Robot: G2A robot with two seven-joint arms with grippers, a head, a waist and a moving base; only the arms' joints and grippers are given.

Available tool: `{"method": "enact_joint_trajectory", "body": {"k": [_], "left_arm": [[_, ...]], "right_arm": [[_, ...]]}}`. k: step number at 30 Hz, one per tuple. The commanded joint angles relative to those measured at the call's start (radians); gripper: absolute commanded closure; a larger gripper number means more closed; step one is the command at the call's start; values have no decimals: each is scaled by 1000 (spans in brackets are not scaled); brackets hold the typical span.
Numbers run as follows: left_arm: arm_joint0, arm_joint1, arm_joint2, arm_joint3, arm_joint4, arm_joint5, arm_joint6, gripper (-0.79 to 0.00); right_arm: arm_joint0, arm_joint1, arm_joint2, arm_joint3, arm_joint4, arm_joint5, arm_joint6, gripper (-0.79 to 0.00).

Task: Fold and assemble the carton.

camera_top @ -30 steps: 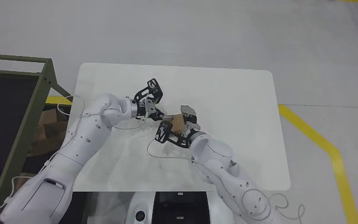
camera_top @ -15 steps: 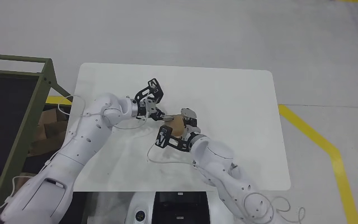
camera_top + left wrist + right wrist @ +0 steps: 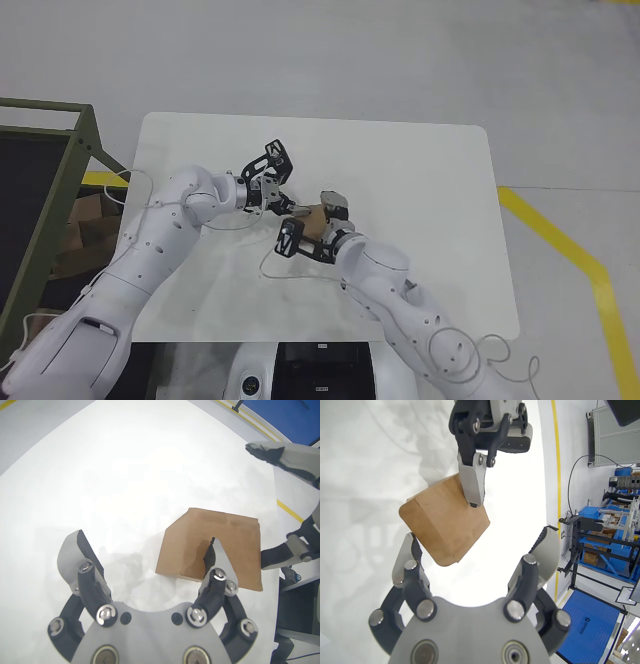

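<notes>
A small brown carton (image 3: 313, 219) sits closed near the middle of the white table (image 3: 420, 170). In the right wrist view the carton (image 3: 440, 525) looks tipped on an edge. My left gripper (image 3: 146, 538) is open, with one fingertip (image 3: 215, 550) pressing on the carton's (image 3: 225, 540) upper face and the other finger off to the side over bare table. My right gripper (image 3: 480, 533) is open and straddles the carton from the opposite side, one finger (image 3: 411, 547) close against its side wall. The left arm's finger (image 3: 472, 485) shows on top of the carton.
A green-framed cart (image 3: 50, 180) holding cardboard stands off the table's left edge. A thin white cable (image 3: 268, 268) loops on the table near the right gripper. A yellow floor line (image 3: 560, 240) runs past the right edge. The far and right parts of the table are bare.
The right gripper shifted slightly away from the carton and back, staying open around it. The left gripper kept its fingertip on the carton.
</notes>
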Motion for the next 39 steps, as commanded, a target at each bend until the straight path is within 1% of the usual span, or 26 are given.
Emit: {"method": "enact_joint_trajectory", "body": {"k": [1,3,10,12,15,18,22,25,26,27,29,33,39], "left_arm": [[0,0,0,0,0,0,0,-785],[-1,-1,0,0,1,-1,-2,-785],[-2,-2,0,2,4,-2,-2,-785],[-2,-2,0,2,4,-3,-2,-785],[-2,-2,-1,5,6,-5,-1,-785],[-3,-3,-2,9,5,-7,1,-785],[-4,-3,-4,14,5,-9,3,-785],[-4,-3,-5,17,4,-8,4,-785],[-5,-4,-4,17,4,-8,3,-785],[-5,-4,-4,18,3,-8,3,-785],[-6,-4,-4,18,3,-9,2,-785],[-6,-5,-4,19,6,-7,5,-785],[-5,-5,-14,30,-7,5,18,-785]], "right_arm": [[6,-2,-1,6,3,3,5,-714],[12,-5,-3,11,8,6,7,-714],[27,-12,-11,23,10,17,12,-668],[30,-14,-13,26,10,19,12,-622],[33,-16,-14,31,9,26,11,-533],[36,-18,-14,37,9,28,10,-397],[37,-21,-14,42,9,31,7,-336],[37,-22,-14,43,7,31,6,-311],[37,-22,-14,44,7,31,6,-249],[37,-23,-14,45,6,31,6,-228],[36,-23,-14,45,6,30,3,-219],[32,-24,-12,44,0,29,0,-172],[19,-22,-10,30,-14,23,-6,-154]]}}
